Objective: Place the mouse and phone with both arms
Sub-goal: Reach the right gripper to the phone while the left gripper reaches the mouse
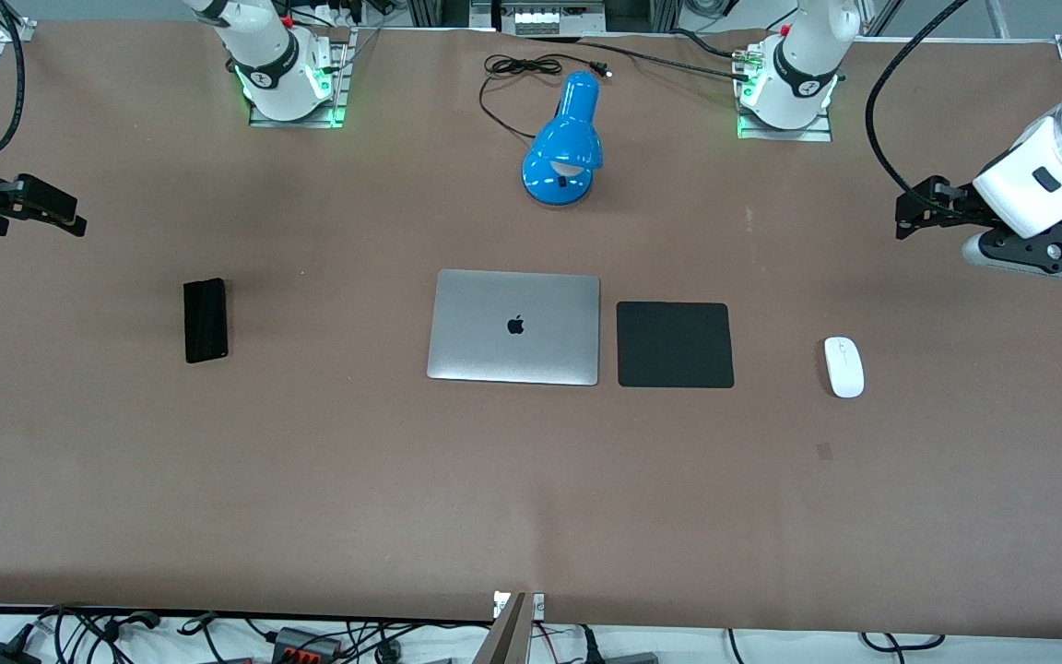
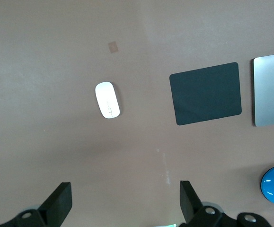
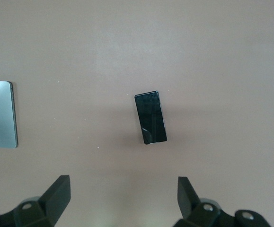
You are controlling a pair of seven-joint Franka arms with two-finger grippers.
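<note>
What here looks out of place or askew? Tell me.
Nothing is damaged or spilled. The mouse lies on the bare table beside the mouse pad, toward the left arm's end, not on it. The phone lies alone toward the right arm's end, slightly askew to the laptop.

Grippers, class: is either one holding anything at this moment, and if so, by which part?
Nothing is held. The left gripper and right gripper are both open and empty above the table; the mouse and phone lie untouched.
</note>
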